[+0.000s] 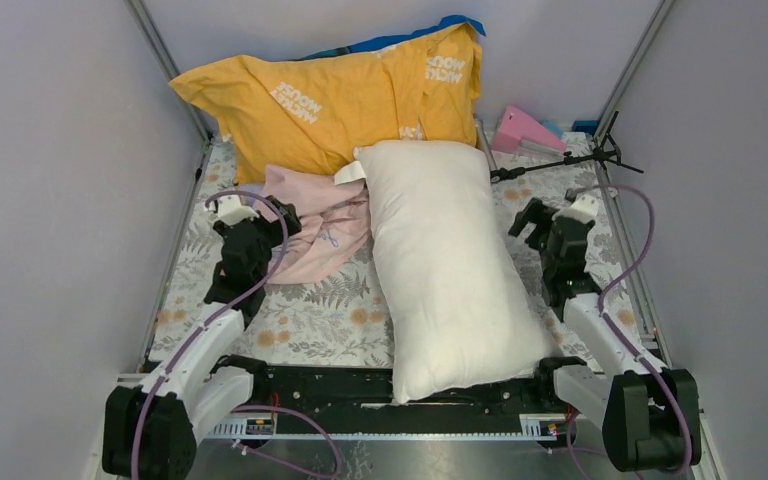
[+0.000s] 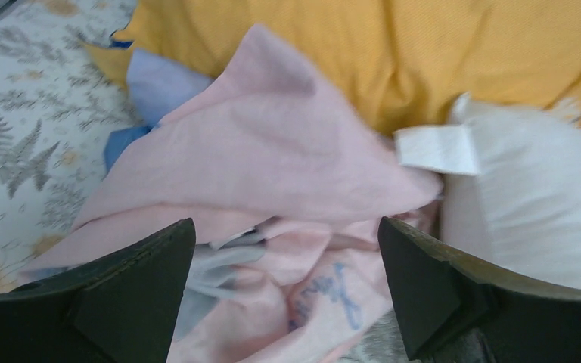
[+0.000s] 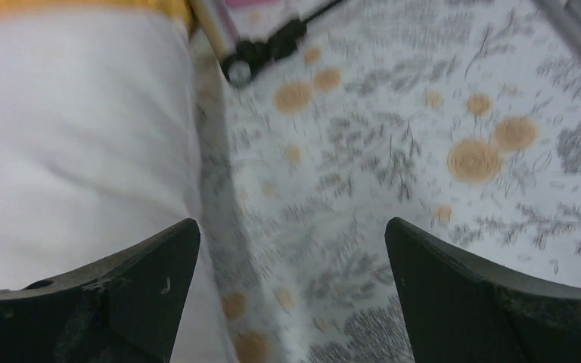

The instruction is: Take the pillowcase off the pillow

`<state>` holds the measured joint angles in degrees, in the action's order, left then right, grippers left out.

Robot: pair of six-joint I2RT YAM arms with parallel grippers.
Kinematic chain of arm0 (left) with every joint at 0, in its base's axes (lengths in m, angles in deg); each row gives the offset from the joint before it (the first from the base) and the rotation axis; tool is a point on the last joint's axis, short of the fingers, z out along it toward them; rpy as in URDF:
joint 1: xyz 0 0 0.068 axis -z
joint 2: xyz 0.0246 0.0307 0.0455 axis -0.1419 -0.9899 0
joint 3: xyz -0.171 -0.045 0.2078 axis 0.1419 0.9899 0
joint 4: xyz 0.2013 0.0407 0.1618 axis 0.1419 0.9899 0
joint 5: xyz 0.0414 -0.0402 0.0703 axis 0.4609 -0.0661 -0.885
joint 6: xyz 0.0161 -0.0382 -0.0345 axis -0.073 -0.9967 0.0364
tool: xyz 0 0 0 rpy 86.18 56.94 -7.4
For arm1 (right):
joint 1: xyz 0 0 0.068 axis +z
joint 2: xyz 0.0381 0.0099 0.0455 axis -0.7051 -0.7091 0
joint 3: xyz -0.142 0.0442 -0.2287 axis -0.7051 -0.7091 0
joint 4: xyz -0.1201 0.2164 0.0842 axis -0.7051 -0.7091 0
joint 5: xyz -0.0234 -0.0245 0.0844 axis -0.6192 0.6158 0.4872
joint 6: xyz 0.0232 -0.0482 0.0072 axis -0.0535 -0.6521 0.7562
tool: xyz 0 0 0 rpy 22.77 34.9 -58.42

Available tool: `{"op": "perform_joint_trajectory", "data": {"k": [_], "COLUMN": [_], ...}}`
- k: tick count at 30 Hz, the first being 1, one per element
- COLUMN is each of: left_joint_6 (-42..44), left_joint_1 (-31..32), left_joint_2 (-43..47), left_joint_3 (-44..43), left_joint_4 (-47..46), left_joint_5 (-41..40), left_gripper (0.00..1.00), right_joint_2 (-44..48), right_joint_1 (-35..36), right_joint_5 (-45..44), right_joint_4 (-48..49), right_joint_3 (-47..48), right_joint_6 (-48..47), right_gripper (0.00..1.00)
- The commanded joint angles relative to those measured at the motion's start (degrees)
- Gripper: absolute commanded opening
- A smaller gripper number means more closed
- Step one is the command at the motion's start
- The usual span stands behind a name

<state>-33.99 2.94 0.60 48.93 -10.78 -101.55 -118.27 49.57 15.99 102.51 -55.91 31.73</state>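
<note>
Bare white pillow [image 1: 445,260], pink pillowcase [image 1: 315,225] crumpled at its left.
Left gripper [image 1: 282,218] and right gripper [image 1: 526,222] are spread wide, empty; loose fabric could be snagged by the left jaws.

Arms [image 1: 203,345]: black joints, white shells.
Cables [image 1: 648,222]: lilac.
Bases [image 1: 145,435]: black, at 7 and 5 o'clock.
Fingers [image 2: 121,299]: black wedges.

Soft, even light; crisp from above, smeared at the wrists.
The top view is bright and evenly lit, with only a faint shadow beside the pillow [image 1: 450,260] on the table [image 1: 310,320] and no glare. The right wrist view is blurred throughout, the table's floral print streaked. In the left wrist view the pillowcase [image 2: 272,151] is fairly clear, while the tag [image 2: 435,149] has soft edges. The fingers [image 3: 106,302] show as dark, underexposed shapes.
</note>
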Motion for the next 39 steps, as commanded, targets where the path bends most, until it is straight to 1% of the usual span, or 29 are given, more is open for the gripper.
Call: {"op": "perform_joint_trajectory", "data": {"k": [1,2,5,6,8,11,13,15,18,19,20,21,22,24,26,28,29,36,39], "left_joint_6": [8.5,10.5,14.6,15.0,16.9,20.8,21.5,22.1,22.4,23.0,24.4,24.5,24.4,25.8,26.2,26.2,26.7,26.1,25.3], "left_joint_1": [0.3,0.4,0.4,0.4,0.4,0.3,0.1,-0.2,-2.1,-2.7,-2.8,-2.9,-3.0,-3.1,-3.1,-3.2,-3.3,-4.4,-5.5], "left_joint_2": [-4.8,-6.5,-9.5,-9.4,-10.4,-15.6,-17.0,-18.1,-19.1,-19.5,-21.3,-22.8,-24.4,-28.9,-32.2,-33.4,-33.9,-34.2,-34.1], "left_joint_3": [6.6,8.5,14.8,15.2,15.9,16.0,14.0,13.5,13.3,13.4,13.7,13.2,12.4,12.1,10.8,10.4,10.8,10.0,11.5], "left_joint_4": [-17.9,-21.0,-32.8,-33.7,-37.3,-42.7,-40.0,-41.2,-43.1,-43.3,-45.1,-43.6,-42.8,-45.9,-46.0,-45.6,-47.2,-46.0,-48.4], "left_joint_5": [-6.1,-7.1,-8.6,-8.1,-7.0,-7.4,-6.1,-6.2,-5.6,-5.2,-5.5,-6.2,-5.5,-2.3,-0.9,-0.3,0.1,2.4,4.3], "left_gripper": [0.99,0.99,0.99,0.99,0.99,0.99,0.99,0.99,0.98,0.97,0.96,0.96,0.96,0.96,0.96,0.96,0.96,0.97,0.97], "right_joint_2": [1.2,0.3,-4.0,-6.1,-11.1,-17.5,-20.7,-23.7,-29.4,-30.6,-31.2,-30.8,-30.4,-31.0,-30.7,-30.9,-30.8,-30.8,-30.9], "right_joint_1": [0.0,0.0,0.0,-0.1,0.0,-0.1,-0.1,-0.1,-0.1,0.0,0.0,0.0,0.0,0.0,0.0,0.0,0.0,0.0,-0.1], "right_joint_5": [4.9,5.2,6.1,5.6,2.7,0.6,-0.5,-2.7,-2.5,-3.6,-4.1,-4.0,-4.1,-4.0,-4.0,-4.0,-4.0,-4.0,-4.0], "right_joint_4": [28.4,30.0,26.7,27.9,34.3,40.6,45.5,49.1,57.3,59.2,60.0,58.3,56.8,58.3,57.8,58.3,58.2,58.0,57.8], "right_joint_3": [-12.8,-13.1,-11.4,-11.8,-13.6,-15.4,-16.3,-17.1,-18.7,-19.3,-19.3,-18.9,-18.5,-18.8,-18.8,-18.9,-18.8,-18.7,-18.6], "right_joint_6": [-10.9,-13.5,-19.2,-20.4,-20.9,-19.9,-19.9,-19.2,-19.3,-19.2,-19.2,-19.2,-19.2,-19.2,-19.2,-19.2,-19.2,-19.2,-19.2], "right_gripper": [1.00,1.00,1.00,1.00,0.99,1.00,1.00,1.00,1.00,1.00,1.00,1.00,1.00,1.00,0.99,1.00,1.00,1.00,1.00]}}
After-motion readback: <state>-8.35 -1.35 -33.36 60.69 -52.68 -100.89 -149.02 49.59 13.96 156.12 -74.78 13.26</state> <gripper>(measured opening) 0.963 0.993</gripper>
